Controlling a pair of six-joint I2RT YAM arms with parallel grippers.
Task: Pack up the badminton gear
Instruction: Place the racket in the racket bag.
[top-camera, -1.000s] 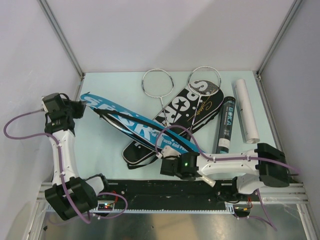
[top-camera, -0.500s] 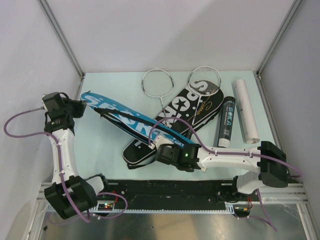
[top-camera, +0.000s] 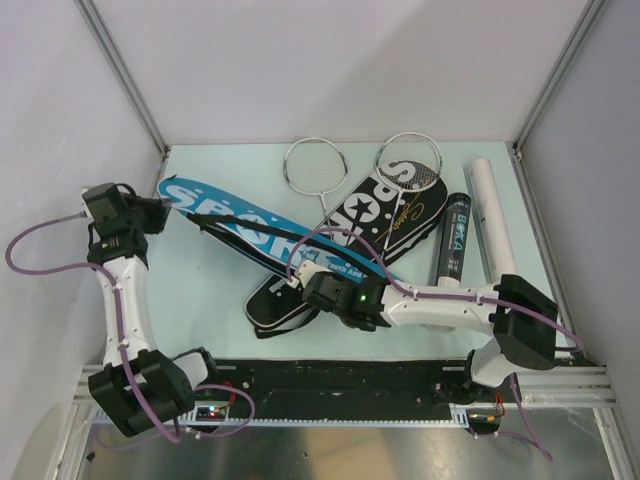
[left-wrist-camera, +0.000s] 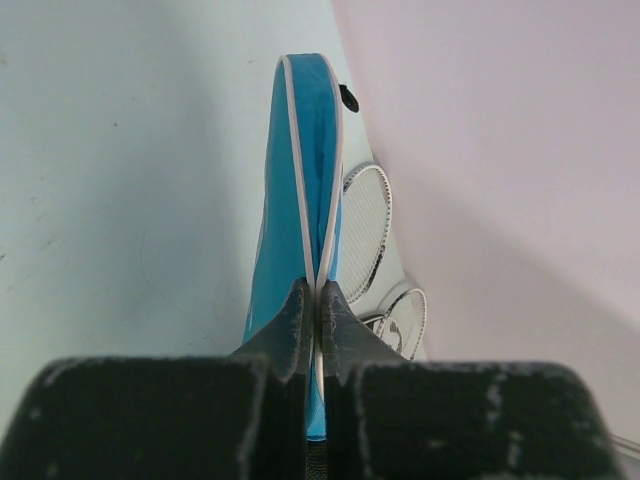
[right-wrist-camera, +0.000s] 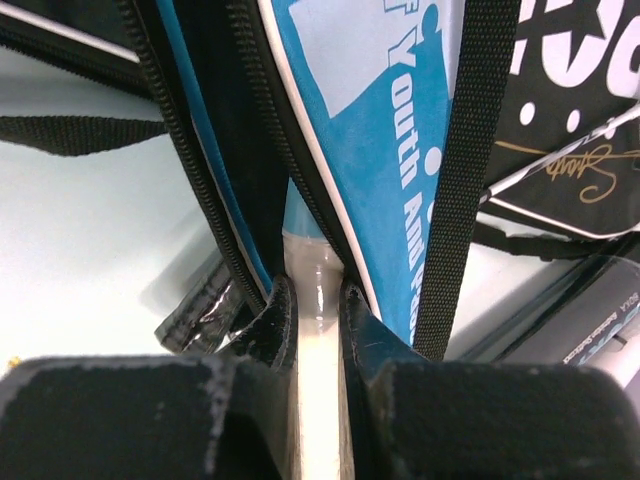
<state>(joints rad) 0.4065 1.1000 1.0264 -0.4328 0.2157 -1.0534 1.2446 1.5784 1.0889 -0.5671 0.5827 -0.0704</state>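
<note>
The blue racket bag (top-camera: 235, 222) carries white "SPOR"; the right wrist view reads "Youth And" on it. The black racket bag (top-camera: 385, 205), at its 2 o'clock, shows "SPOR" and an unreadable gold signature. The black tube (top-camera: 452, 250) starts "BO".

Two racket bags: a black bag (top-camera: 352, 215) and a blue bag (top-camera: 232, 222) lying across its near-left part. Two racket heads: the left head (top-camera: 315, 165) just beyond the black bag's far-left edge, the right head (top-camera: 410, 160) overlapping its far end. Two shuttle tubes, both right of the black bag — the black tube (top-camera: 452, 250) just beside it, the white tube (top-camera: 493, 220) farther out. One pale handle (right-wrist-camera: 318, 330) shows in the right gripper — whether it makes a third racket cannot be told.
</note>
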